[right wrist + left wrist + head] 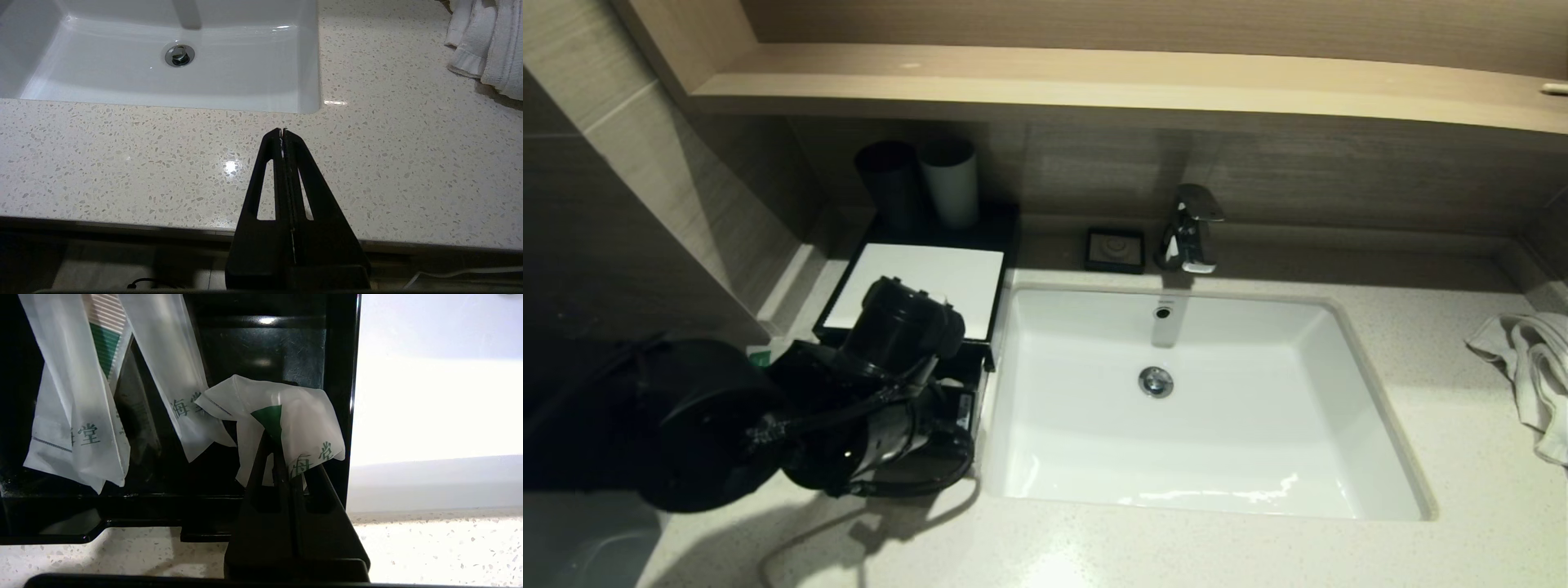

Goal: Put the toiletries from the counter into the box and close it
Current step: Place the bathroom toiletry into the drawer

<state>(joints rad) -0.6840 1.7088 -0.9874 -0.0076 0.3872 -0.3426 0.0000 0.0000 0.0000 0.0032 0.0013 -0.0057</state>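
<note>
L gripper [282, 457] clenched on short sachet [286, 416] over open drawer [261, 355]. R gripper [283, 134] clenched, empty, parked. Risk: film clings to pads on release, sachet lands on rim.

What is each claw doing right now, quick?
Left claw: closed, pinching a sachet over the open drawer.
Right claw: closed, empty, over the counter.

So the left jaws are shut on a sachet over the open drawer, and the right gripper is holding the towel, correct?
Not quite. The left gripper is shut on a sachet over the box's open drawer, but the right gripper holds nothing. The right wrist view shows its jaws shut and empty above the counter, with the towel lying well apart.
</note>
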